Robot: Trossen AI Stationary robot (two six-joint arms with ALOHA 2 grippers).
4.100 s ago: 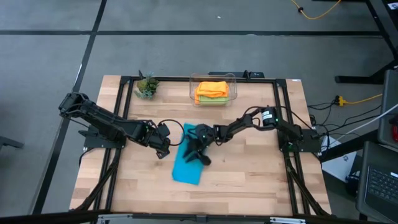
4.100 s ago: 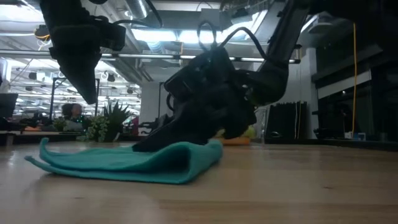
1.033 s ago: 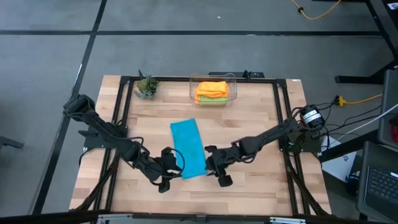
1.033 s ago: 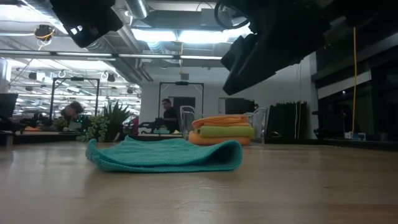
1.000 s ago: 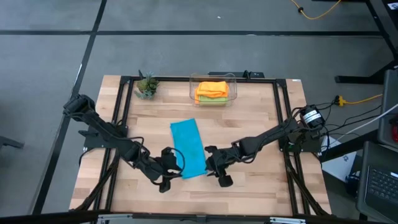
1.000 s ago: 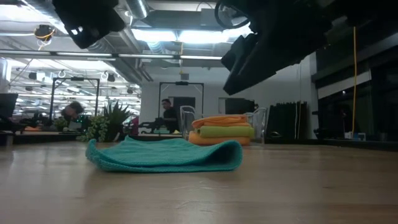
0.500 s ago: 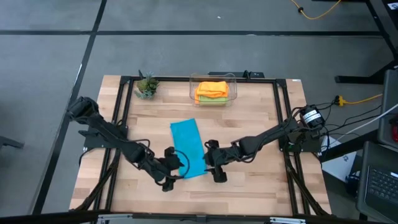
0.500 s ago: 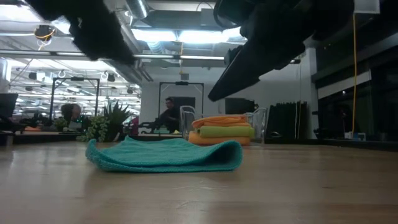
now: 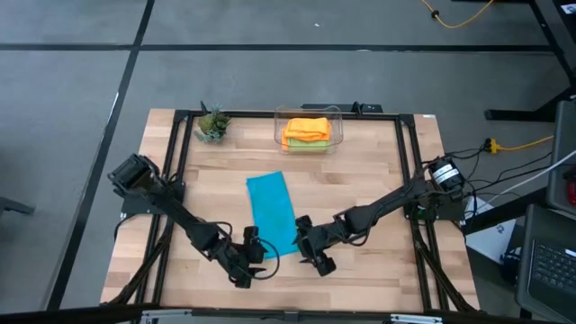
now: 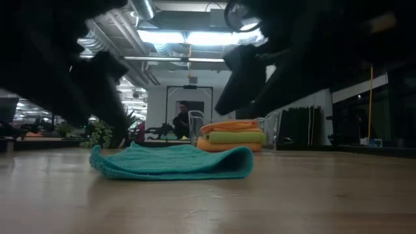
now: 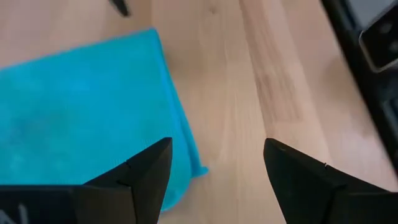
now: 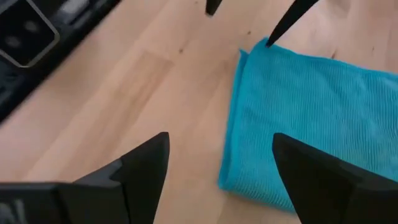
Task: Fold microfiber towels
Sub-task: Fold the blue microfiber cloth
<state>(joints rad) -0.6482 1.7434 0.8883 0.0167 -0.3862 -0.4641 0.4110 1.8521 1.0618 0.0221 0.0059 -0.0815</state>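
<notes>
Your left gripper (image 11: 214,168) has its fingers (image 11: 146,171) spread wide with nothing between them; in its wrist view the towel's corner and bare wood show in the gap, and one finger overlaps the near corner of the teal towel (image 11: 81,112). Your right gripper (image 12: 217,168) is just as wide apart and empty, its gap partly over bare wood and partly over the towel's folded corner (image 12: 311,124). From above, the left gripper (image 9: 252,261) sits just beside the teal towel (image 9: 273,214) at its front left corner, and the right gripper (image 9: 310,252) just beside its front right corner, so the two flank the towel's front end; you cannot tell from these views whether any fingertip actually touches the cloth. The towel lies folded into a long strip on the surface (image 9: 378,180), running away from the grippers toward the back. In the low view both arms are only dark, blurred shapes across the top, so the fingers are impossible to make out there, while the towel (image 10: 172,162) lies flat with its rounded fold at one end. Well behind the teal towel, at the back edge, the clear bin (image 9: 309,117) holds the stacked orange and green towels (image 9: 306,132); how many lie in that stack is hard to tell. The small plant (image 9: 211,124) stands behind the teal towel too, to the bin's left.
</notes>
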